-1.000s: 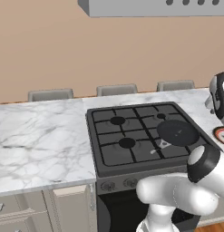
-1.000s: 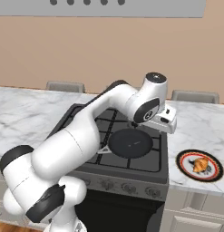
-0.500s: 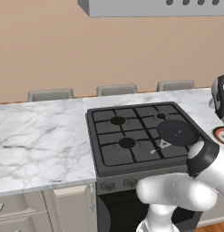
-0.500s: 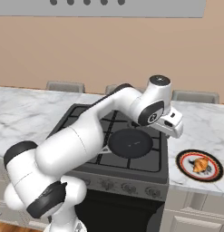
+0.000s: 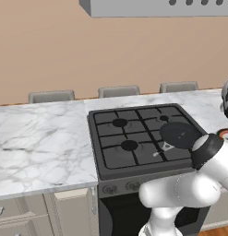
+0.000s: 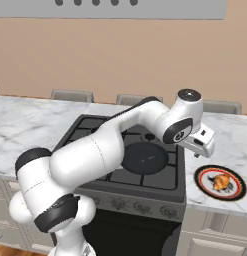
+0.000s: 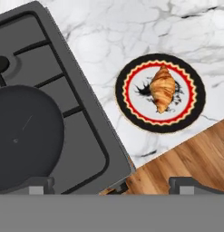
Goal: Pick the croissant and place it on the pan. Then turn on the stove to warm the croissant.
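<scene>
Gripper (image 6: 204,145) jaws spread, empty; croissant (image 7: 163,88) on plate (image 7: 197,97), upper right of hand view, looks light, flaky, crushable, so pinch gently across its thick middle.

One croissant (image 7: 163,88) here, sitting on one plate (image 7: 197,93) with a red ring and dark rim. One pan (image 6: 145,158), round and dark, on one stove (image 5: 111,156). Counting burners on that stove: four in all, one of them under the pan. Knobs along the stove front: four show in the right base view. One marble countertop (image 5: 37,143) runs to both sides of the stove. One range hood (image 5: 157,7) up top. And one robot arm (image 6: 95,155) carrying one tool (image 6: 202,142).
</scene>
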### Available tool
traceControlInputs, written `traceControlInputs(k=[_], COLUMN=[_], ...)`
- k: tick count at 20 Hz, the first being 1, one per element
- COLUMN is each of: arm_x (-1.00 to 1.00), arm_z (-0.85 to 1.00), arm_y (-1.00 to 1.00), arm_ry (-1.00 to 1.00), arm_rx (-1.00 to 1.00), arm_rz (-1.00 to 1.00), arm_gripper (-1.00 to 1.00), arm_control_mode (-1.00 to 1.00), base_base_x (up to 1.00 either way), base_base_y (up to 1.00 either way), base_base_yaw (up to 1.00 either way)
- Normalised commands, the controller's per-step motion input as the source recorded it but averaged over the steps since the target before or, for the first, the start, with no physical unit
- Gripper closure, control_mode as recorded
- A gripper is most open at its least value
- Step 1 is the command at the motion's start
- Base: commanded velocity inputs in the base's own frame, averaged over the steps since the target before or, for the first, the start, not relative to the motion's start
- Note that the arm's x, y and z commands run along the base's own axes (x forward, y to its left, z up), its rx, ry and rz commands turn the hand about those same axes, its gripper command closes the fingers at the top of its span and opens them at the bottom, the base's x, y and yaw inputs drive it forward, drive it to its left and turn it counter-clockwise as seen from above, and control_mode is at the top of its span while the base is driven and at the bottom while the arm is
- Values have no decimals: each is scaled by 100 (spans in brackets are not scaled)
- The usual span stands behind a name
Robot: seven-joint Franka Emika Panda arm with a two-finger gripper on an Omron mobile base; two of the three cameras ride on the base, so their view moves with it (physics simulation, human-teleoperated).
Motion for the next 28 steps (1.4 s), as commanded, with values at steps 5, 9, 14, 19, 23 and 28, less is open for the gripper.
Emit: traceControlInputs(k=[5,9,14,19,23,28], arm_x=[0,0,0,0,0,0], arm_z=[-3,0,-17,-11,-4,-3], arm_y=[-25,-23,-30,-33,-30,-21], arm_ry=[0,0,0,0,0,0], arm_rx=[0,0,0,0,1,0], arm_rz=[0,-1,-3,-3,-1,0], arm_gripper=[-100,-100,-100,-100,-100,-100], arm_control_mode=[-100,-100,-100,-100,-100,-100], base_base_x=[0,0,0,0,0,0], base_base_y=[0,0,0,0,0,0], base_base_yaw=[0,0,0,0,0,0])
